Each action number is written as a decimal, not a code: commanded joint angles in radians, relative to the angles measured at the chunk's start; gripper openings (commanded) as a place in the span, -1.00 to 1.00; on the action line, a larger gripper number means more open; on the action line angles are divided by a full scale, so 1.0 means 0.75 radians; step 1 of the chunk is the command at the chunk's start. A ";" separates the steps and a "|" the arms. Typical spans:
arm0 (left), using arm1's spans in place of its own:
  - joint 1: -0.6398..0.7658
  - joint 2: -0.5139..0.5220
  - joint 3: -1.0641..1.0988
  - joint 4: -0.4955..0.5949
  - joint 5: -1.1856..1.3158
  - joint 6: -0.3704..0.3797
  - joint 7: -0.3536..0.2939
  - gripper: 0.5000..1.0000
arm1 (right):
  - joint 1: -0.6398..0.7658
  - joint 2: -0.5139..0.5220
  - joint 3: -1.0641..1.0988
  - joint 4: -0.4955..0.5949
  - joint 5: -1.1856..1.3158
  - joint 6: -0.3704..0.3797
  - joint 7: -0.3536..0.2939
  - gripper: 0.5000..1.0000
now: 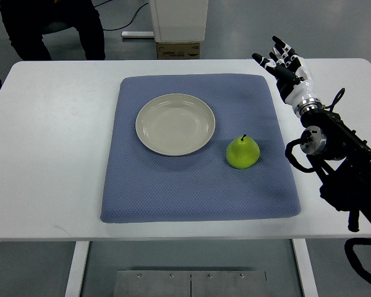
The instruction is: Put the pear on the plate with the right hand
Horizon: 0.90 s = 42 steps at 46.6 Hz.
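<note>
Reaching comes first: the white-and-black robot right hand [283, 62], fingers spread and empty, hovers well beyond the small green pear [242, 152], which sits on the blue fabric mat [198, 185] just right of the round cream plate [175, 124]. Descend from above, enclosing its widest part.

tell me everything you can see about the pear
The pear is yellow-green with a smooth, slightly glossy skin and a short dark stem pointing up. It stands upright on the blue mat, just right of the empty cream plate and close to its rim without touching it. Nothing holds it: the right hand hovers apart, up and to the right, fingers open.
</note>
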 commanded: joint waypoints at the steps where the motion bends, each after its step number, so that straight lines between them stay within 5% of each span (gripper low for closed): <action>1: 0.001 0.000 0.000 0.000 0.000 0.000 0.000 1.00 | 0.002 -0.002 0.000 0.000 0.000 0.000 0.000 1.00; 42: 0.001 0.000 0.002 0.000 0.000 -0.002 0.000 1.00 | 0.018 -0.006 0.002 -0.004 0.004 0.002 -0.010 1.00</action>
